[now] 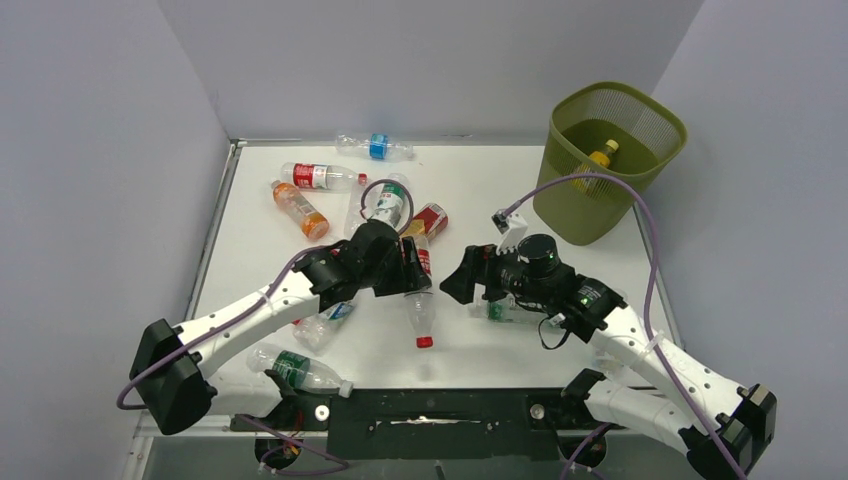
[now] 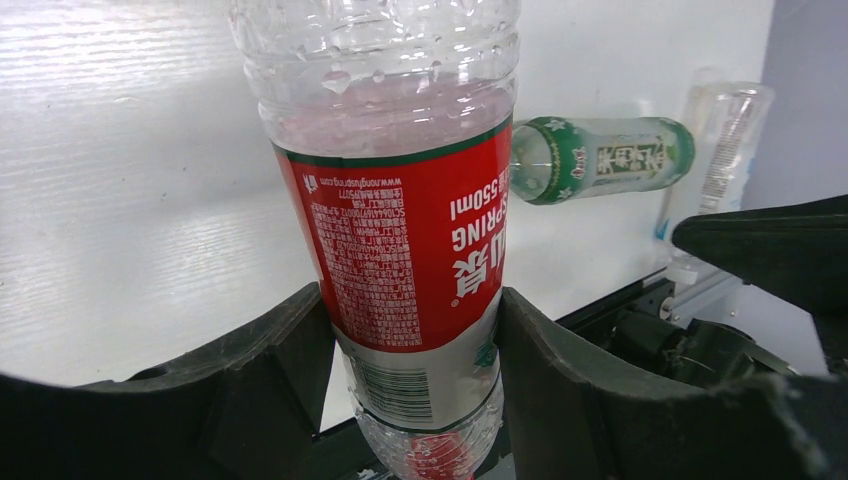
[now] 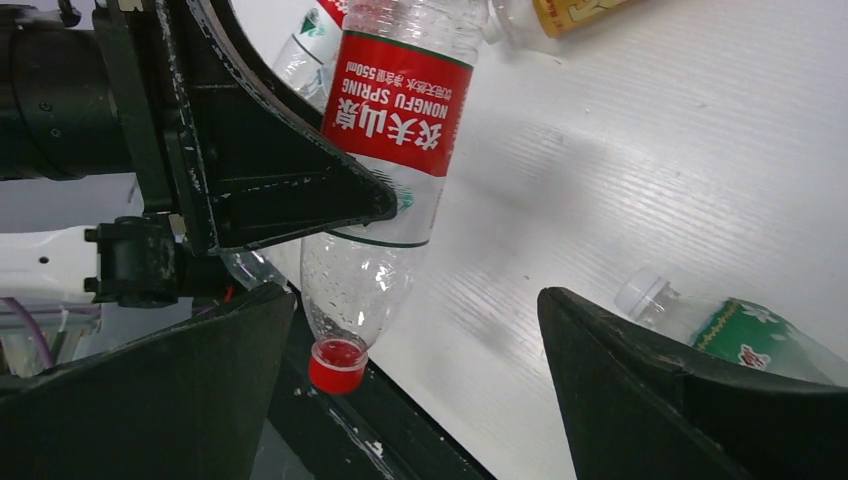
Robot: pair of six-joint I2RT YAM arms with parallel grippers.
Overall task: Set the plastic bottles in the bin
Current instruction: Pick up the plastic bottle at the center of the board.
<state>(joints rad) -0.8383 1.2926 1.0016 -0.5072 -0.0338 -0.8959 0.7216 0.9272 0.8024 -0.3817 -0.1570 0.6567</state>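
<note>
My left gripper (image 1: 410, 272) (image 2: 412, 300) is shut on a clear plastic bottle with a red label (image 1: 421, 312) (image 2: 400, 200) (image 3: 400, 100). It holds the bottle above the table, red cap (image 3: 335, 365) tilted down toward the near edge. My right gripper (image 1: 455, 282) (image 3: 415, 300) faces that bottle from the right, jaws wide open and holding nothing. The olive-green mesh bin (image 1: 590, 215) stands at the far right with an orange bottle (image 1: 600, 155) inside. Several more bottles lie on the table, among them an orange one (image 1: 300, 210) and a blue-labelled one (image 1: 377, 147).
A green-labelled bottle (image 1: 505, 312) (image 2: 600, 158) (image 3: 760, 335) lies beneath my right wrist. Two bottles (image 1: 322, 322) (image 1: 295, 368) lie near the left arm by the front edge. Grey walls close in the table. A purple cable (image 1: 640, 215) loops past the bin.
</note>
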